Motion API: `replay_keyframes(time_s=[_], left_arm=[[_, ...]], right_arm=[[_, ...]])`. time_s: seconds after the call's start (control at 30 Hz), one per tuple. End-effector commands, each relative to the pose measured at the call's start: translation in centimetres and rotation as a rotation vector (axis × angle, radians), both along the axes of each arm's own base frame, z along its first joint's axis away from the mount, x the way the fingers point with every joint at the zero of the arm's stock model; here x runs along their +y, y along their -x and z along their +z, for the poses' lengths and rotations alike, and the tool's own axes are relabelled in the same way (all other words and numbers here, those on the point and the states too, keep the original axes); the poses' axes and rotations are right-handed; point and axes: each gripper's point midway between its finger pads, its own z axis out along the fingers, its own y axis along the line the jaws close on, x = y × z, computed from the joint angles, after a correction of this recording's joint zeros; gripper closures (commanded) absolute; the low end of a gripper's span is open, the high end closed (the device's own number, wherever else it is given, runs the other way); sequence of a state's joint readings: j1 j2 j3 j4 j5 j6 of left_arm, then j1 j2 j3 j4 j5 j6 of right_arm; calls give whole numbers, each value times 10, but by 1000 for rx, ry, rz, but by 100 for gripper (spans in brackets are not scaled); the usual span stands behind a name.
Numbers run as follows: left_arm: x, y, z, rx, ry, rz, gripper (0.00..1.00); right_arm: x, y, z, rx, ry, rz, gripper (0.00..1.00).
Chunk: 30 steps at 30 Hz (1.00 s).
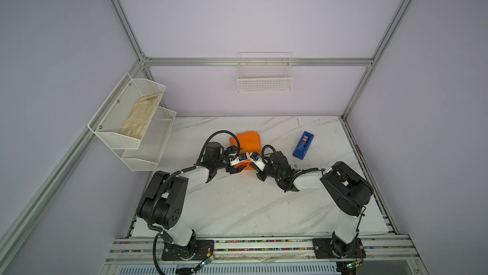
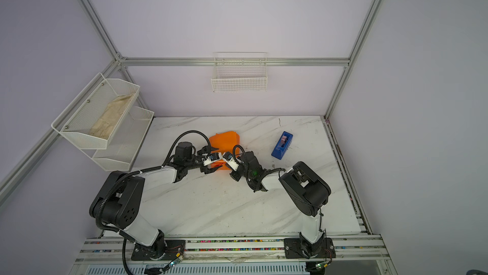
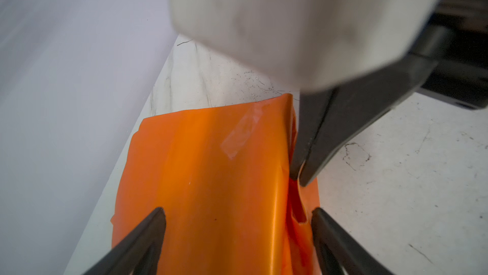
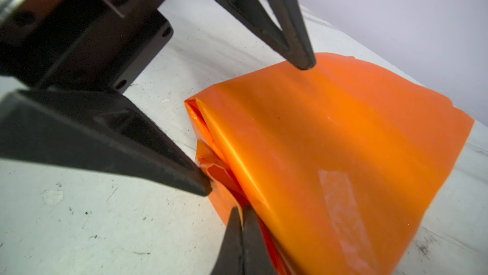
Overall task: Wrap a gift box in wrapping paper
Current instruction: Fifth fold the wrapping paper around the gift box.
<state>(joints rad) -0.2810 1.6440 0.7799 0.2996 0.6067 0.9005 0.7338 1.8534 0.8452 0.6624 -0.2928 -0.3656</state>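
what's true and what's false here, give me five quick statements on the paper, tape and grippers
A strip of clear tape sticks on the wrapping paper. True.
The left gripper is shut. False: its fingers stand wide apart, one either side of the paper.
The right gripper is shut on a fold of the paper. True.
The tape dispenser lies on the wrapping paper. False: it stands on the table, apart from it.
The beige cloth lies on the table. False: it lies in the white shelf rack.

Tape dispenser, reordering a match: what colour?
Blue plastic tape dispenser, clearest in both top views.
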Motion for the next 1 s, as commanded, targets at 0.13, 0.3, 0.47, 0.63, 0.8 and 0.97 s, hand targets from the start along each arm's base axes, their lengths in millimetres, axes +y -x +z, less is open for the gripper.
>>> replay_keyframes(time_s=[0.13, 0.3, 0.47, 0.63, 0.8, 0.97], left_arm=[[6, 11, -17, 104, -44, -23, 17], [6, 13, -29, 140, -71, -49, 17], [5, 12, -37, 182, -98, -66, 19], [6, 2, -37, 190, -98, -28, 23], [9, -5, -38, 188, -107, 15, 28], [11, -7, -39, 189, -116, 35, 39]], right_arm=[[9, -4, 12, -22, -29, 11, 100], [11, -5, 13, -21, -35, 15, 100], [11, -6, 14, -23, -39, 12, 100], [13, -7, 16, -23, -45, 18, 100], [14, -6, 15, -19, -46, 22, 100], [14, -6, 13, -13, -41, 21, 100]])
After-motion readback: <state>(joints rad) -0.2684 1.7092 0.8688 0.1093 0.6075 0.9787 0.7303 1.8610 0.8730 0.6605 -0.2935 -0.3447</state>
